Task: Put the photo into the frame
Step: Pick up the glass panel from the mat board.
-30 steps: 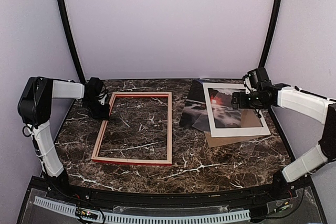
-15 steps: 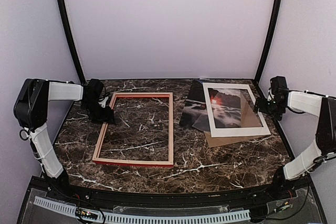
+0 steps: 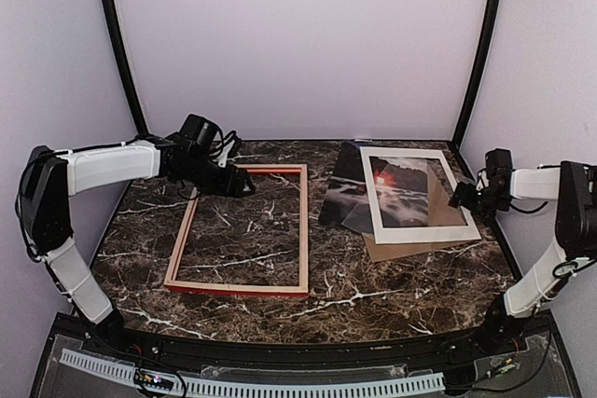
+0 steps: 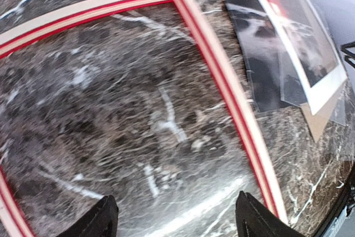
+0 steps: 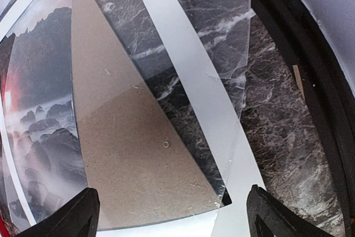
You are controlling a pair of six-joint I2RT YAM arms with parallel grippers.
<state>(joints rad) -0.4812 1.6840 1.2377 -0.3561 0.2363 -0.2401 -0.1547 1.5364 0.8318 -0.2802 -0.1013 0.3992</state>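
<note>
The frame (image 3: 302, 230) lies flat at the table's left middle, pale wood side up with red edges. My left gripper (image 3: 239, 185) hovers open over its far left corner. In the left wrist view the gripper (image 4: 177, 217) has only marble between its tips, with the frame (image 4: 222, 76) around it. The photo (image 3: 341, 189), a dark landscape with a red glow, lies at the right, partly under a white mat board (image 3: 424, 228). My right gripper (image 3: 460, 198) stands open at the mat's right edge. In the right wrist view this gripper (image 5: 173, 215) is empty above the mat (image 5: 183, 70) and the photo (image 5: 39, 109).
A brown backing board (image 3: 410, 249) pokes out under the mat, and shows in the right wrist view (image 5: 127, 148). A clear sheet (image 5: 222, 4) lies over the stack. The table's black rim (image 5: 310, 65) runs close beside my right gripper. Purple walls enclose the table.
My left gripper has opened and swung right, from the frame's left rail to over its far left corner. My right gripper has drawn back from over the mat to its right edge.
</note>
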